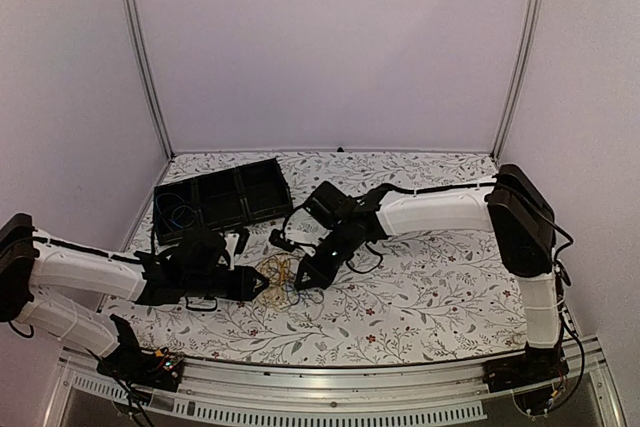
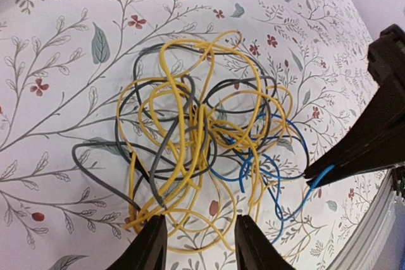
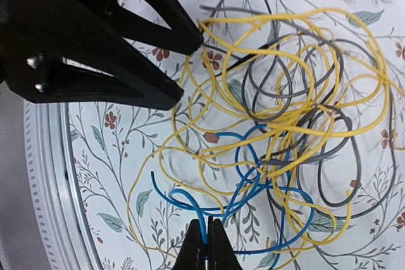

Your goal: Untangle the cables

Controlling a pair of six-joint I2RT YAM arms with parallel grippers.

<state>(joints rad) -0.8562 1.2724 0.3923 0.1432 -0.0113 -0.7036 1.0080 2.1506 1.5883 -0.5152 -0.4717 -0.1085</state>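
A tangle of thin yellow [image 2: 190, 124], grey [image 2: 95, 156] and blue [image 2: 259, 169] cables lies on the floral tablecloth, at front centre in the top view [image 1: 280, 277]. My left gripper [image 2: 200, 218] is open at the tangle's left edge [image 1: 262, 285], and a yellow loop lies between its fingers. My right gripper [image 3: 207, 222] is shut on a blue cable [image 3: 184, 192] at the tangle's right edge [image 1: 300, 282]. The right gripper also shows in the left wrist view [image 2: 361, 150], pinching the blue cable's end.
A black tray with compartments [image 1: 222, 197] stands at the back left, with a blue cable [image 1: 178, 212] in its left compartment. Small dark parts of my grippers show behind the tangle. The table's metal front rail [image 3: 47, 175] runs close by.
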